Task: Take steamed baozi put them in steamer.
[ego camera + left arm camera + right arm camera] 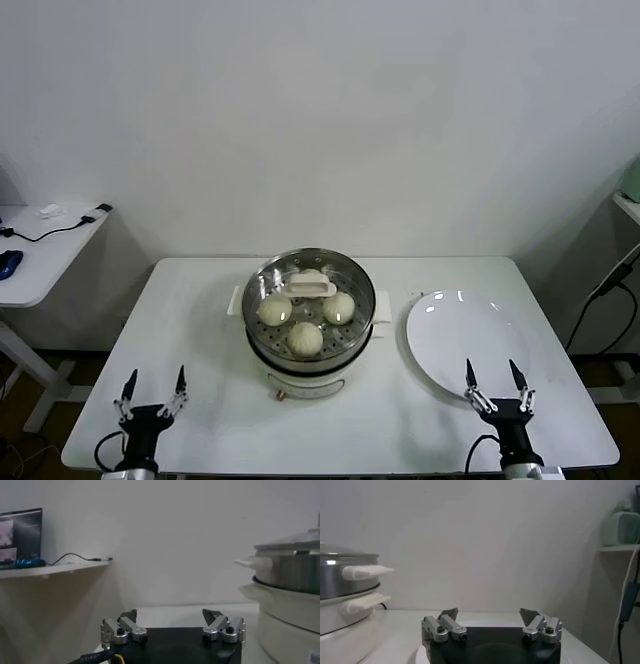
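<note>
The steamer (310, 345), a shiny steel basket on a white pot base, stands mid-table. Three cream-white baozi (305, 339) show inside it; a fourth is partly hidden behind the white handle (312, 288) of a glass lid that rests on the basket. My left gripper (152, 391) is open and empty at the table's front left, well short of the steamer. My right gripper (496, 386) is open and empty at the front right, over the near rim of the plate. The steamer also shows in the left wrist view (290, 580) and in the right wrist view (340, 585).
A flat white plate (455, 335) lies bare to the right of the steamer. A side table (40, 250) with cables stands off to the left. A shelf (620, 547) with a green object is at the far right.
</note>
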Robot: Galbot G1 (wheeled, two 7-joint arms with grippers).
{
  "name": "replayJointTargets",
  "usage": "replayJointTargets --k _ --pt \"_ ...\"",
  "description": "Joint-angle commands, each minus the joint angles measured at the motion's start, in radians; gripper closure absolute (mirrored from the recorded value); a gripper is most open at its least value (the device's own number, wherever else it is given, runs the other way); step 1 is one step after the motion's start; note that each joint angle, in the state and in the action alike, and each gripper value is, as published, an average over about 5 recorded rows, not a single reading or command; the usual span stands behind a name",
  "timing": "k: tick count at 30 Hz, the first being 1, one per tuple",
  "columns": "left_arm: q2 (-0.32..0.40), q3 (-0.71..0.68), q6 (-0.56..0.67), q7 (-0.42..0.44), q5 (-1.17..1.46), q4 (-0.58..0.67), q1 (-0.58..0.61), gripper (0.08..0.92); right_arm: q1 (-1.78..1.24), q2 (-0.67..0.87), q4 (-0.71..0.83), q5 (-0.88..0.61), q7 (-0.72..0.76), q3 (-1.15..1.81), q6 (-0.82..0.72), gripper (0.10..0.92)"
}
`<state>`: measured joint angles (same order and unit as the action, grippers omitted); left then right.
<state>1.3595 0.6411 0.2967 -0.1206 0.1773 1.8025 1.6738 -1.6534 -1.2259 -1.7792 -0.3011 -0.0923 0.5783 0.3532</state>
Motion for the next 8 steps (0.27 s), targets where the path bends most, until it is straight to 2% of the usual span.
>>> replayJointTargets --k 1,8 --pt "-0.003 0.013 0.057 0.009 0.039 -0.033 0.033 0.177 -0.004 -0.001 0.004 -0.010 -0.005 0.000 0.013 0.203" --pt "0.002 0.002 0.057 0.011 0.034 -0.015 0.038 0.177 -0.009 -0.003 -0.003 -0.011 -0.005 0.000 0.013 0.203"
